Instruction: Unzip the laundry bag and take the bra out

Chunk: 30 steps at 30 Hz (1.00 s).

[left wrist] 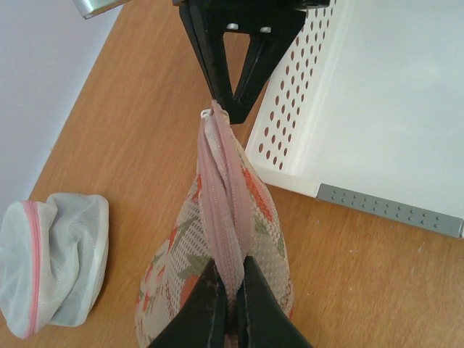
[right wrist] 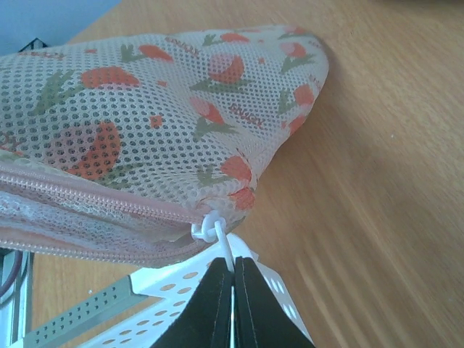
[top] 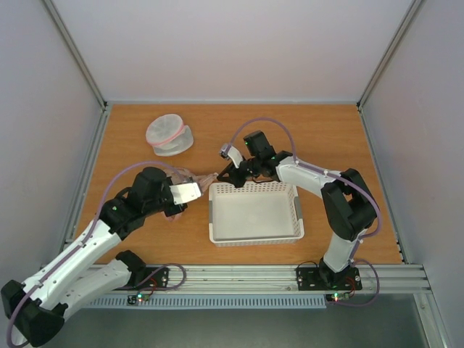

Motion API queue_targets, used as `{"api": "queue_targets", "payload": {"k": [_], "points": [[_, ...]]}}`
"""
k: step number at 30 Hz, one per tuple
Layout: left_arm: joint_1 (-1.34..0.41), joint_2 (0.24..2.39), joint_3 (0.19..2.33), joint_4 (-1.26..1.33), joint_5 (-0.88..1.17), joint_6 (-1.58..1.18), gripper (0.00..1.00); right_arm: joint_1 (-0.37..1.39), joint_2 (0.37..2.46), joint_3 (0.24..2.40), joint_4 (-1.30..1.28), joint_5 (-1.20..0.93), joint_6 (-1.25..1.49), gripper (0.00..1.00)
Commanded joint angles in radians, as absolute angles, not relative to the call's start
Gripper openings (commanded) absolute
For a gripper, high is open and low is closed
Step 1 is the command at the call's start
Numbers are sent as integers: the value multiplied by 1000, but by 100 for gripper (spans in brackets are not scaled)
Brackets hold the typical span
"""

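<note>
Left arm (top: 87,250): stretched forward and right, raised over table. Black two-finger left end effector (left wrist: 230,290) pinched shut. Right arm (top: 312,174): elbow bent, forearm reaching leftward. Black right end effector (right wrist: 232,275) closed tight, tip facing the left's, near.

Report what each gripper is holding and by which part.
The left gripper pinches the laundry bag by its pink zipper trim. The right gripper pinches the white zipper pull at the bag's end.
</note>
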<state>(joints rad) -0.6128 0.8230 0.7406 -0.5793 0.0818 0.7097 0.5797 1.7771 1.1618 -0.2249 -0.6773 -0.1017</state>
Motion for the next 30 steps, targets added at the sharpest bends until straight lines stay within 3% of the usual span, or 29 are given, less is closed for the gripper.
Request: {"api": "queue_targets", "payload": {"k": [1, 4, 9, 14, 20, 30], "points": [[-612, 790, 772, -516, 120, 731, 1, 563, 1795, 1187, -251, -623, -125, 1], [-612, 800, 751, -528, 109, 739, 1, 564, 1772, 1180, -234, -620, -123, 2], [-612, 824, 718, -566, 123, 764, 1, 579, 1661, 1133, -170, -568, -158, 31], [-610, 854, 678, -558, 30, 817, 1, 606, 1544, 1084, -124, -525, -198, 45], [-547, 894, 633, -547, -64, 836, 1, 696, 1520, 1110, -164, -402, -233, 46], [-589, 895, 590, -689, 131, 900, 1, 804, 1576, 1116, -112, -384, -171, 48]]}}
